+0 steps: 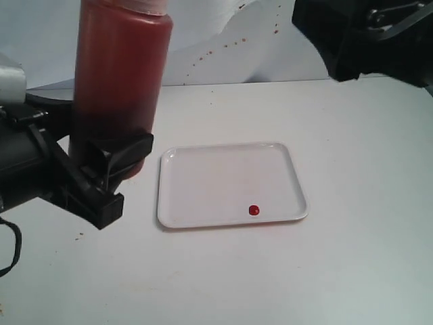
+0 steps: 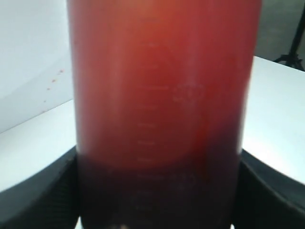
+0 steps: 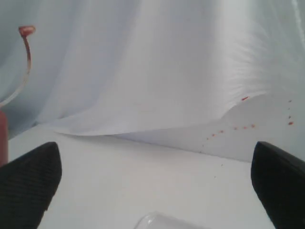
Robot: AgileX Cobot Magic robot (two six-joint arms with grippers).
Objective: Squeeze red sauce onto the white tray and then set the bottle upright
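The bottle (image 1: 122,68) is upright, left of the white tray (image 1: 203,183), and fills the left wrist view as a red cylinder (image 2: 162,95). My left gripper (image 1: 115,177) is shut on its lower part, a black finger on either side (image 2: 43,191). Its base is clear of the table. A small round blob of red sauce (image 1: 254,210) lies near the tray's front edge. My right gripper (image 1: 365,34) hangs high at the back right, open and holding nothing (image 3: 155,191). Its view catches the tip cap (image 3: 26,31) on the clear tether and a tray corner (image 3: 157,222).
A white cloth backdrop (image 1: 270,40) rises behind the table, dotted with dried reddish specks (image 1: 223,46). White tabletop (image 1: 352,257) spreads in front of and right of the tray.
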